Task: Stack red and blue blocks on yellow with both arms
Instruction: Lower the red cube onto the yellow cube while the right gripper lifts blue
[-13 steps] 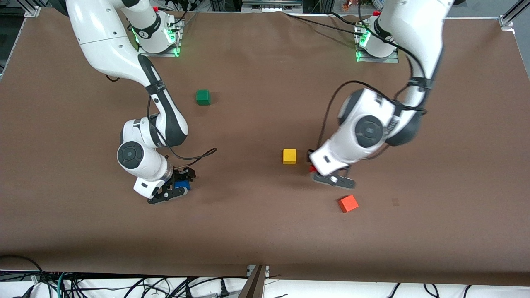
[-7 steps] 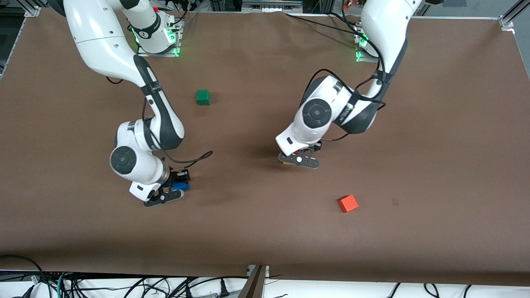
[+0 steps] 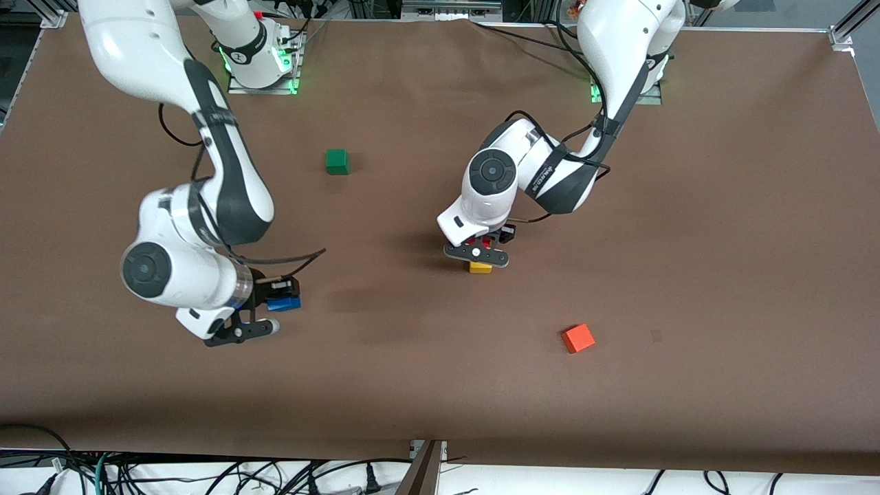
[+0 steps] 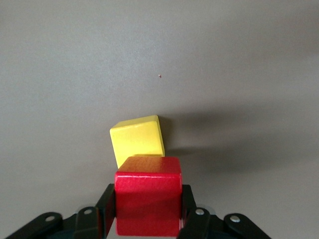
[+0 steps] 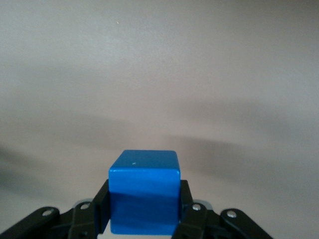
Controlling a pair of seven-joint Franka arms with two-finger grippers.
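Note:
My left gripper (image 3: 483, 249) is shut on the red block (image 3: 487, 243) and holds it in the air just over the yellow cube (image 3: 480, 267) at the table's middle. In the left wrist view the red block (image 4: 148, 201) sits between the fingers, with the yellow cube (image 4: 137, 140) on the table below it. My right gripper (image 3: 273, 309) is shut on the blue block (image 3: 284, 303) and holds it above the table toward the right arm's end. In the right wrist view the blue block (image 5: 143, 199) fills the gap between the fingers.
A green cube (image 3: 337, 161) lies nearer the robots' bases, between the two arms. An orange cube (image 3: 578, 338) lies nearer the front camera than the yellow cube, toward the left arm's end. The brown table (image 3: 722, 240) spreads wide around them.
My left gripper carried the red block from beside the yellow cube to over it. My right gripper lifted the blue block off the table.

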